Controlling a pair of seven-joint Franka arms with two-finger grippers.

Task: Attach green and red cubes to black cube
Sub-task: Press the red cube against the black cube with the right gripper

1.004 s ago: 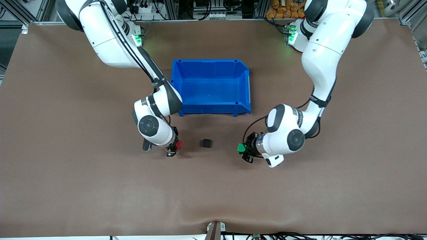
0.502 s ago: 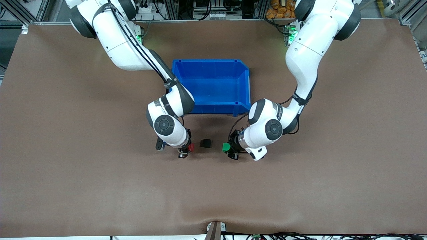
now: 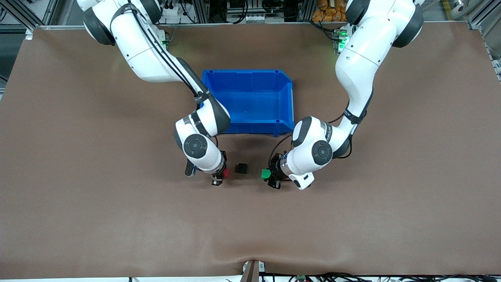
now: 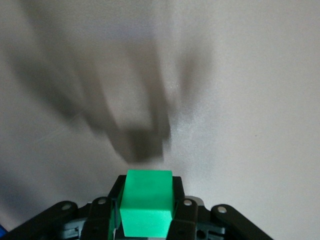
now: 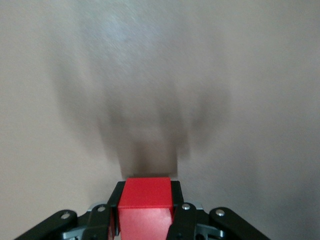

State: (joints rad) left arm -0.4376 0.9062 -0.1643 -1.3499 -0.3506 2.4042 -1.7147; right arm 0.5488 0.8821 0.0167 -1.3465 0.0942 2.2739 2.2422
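We see the black cube point(image 3: 242, 168) on the table point(image 3: 78, 196), nearer the camera than the blue bin point(image 3: 287, 102); the right gripper point(image 3: 223, 173) at its 9 o'clock pinches the red cube point(image 3: 226, 172) (just beside it, apart); the left gripper point(image 3: 267, 174) at 3 o'clock pinches the green cube point(image 3: 265, 174).

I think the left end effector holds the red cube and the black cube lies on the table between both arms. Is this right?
Not quite: the left end effector holds the green cube, as the left wrist view shows. The black cube does lie between both arms.
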